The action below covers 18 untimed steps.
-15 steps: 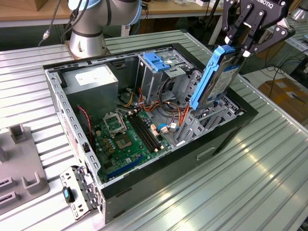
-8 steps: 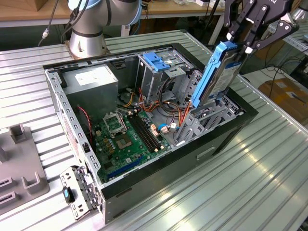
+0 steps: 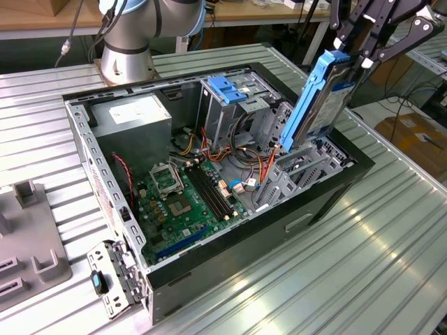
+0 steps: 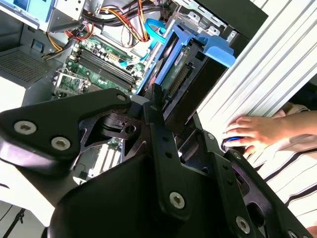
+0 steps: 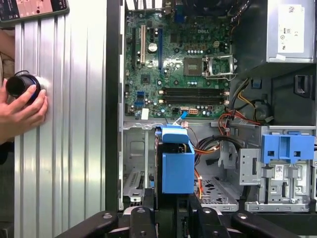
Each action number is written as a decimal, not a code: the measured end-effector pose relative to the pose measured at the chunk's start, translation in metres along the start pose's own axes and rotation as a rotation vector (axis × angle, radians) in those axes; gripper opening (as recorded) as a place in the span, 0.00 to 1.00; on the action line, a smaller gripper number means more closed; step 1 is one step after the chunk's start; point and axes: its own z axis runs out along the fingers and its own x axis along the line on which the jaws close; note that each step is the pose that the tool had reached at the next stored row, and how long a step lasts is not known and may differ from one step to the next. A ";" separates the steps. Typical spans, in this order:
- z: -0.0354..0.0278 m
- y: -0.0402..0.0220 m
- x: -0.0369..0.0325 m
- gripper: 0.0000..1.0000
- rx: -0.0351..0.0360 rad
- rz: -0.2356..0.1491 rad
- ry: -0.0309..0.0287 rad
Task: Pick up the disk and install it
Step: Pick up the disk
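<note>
Upper right in the exterior view, the gripper (image 3: 356,59) clamps the tilted disk (image 3: 318,105) in its jaws over the bay (image 3: 307,166); squaring its rails to the slot probably matters most.

Labels, nothing legible
The white label (image 5: 290,22) on the power box (image 5: 310,34) and the blue-and-white label (image 3: 340,91) on the disk (image 3: 318,115) carry print too small to tell.

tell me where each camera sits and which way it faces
Exterior view: off the arm, angled down on the open computer case; arm base and gripper holding the disk show.
Second wrist view: on the wrist, looking along the gripper to the disk and motherboard.
First wrist view: on the wrist, facing straight into the case; gripper links show.
Shared: both wrist views show the disk, motherboard and a person's hand on the table.
</note>
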 end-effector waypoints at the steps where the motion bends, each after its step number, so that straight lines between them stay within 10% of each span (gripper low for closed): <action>1: -0.0010 0.0000 0.0000 0.35 0.0000 0.000 0.0000; 9: -0.0028 -0.0001 0.0000 0.35 0.0006 0.000 -0.0083; 18: 0.0094 -0.0002 -0.0119 0.35 0.0007 0.000 -0.0122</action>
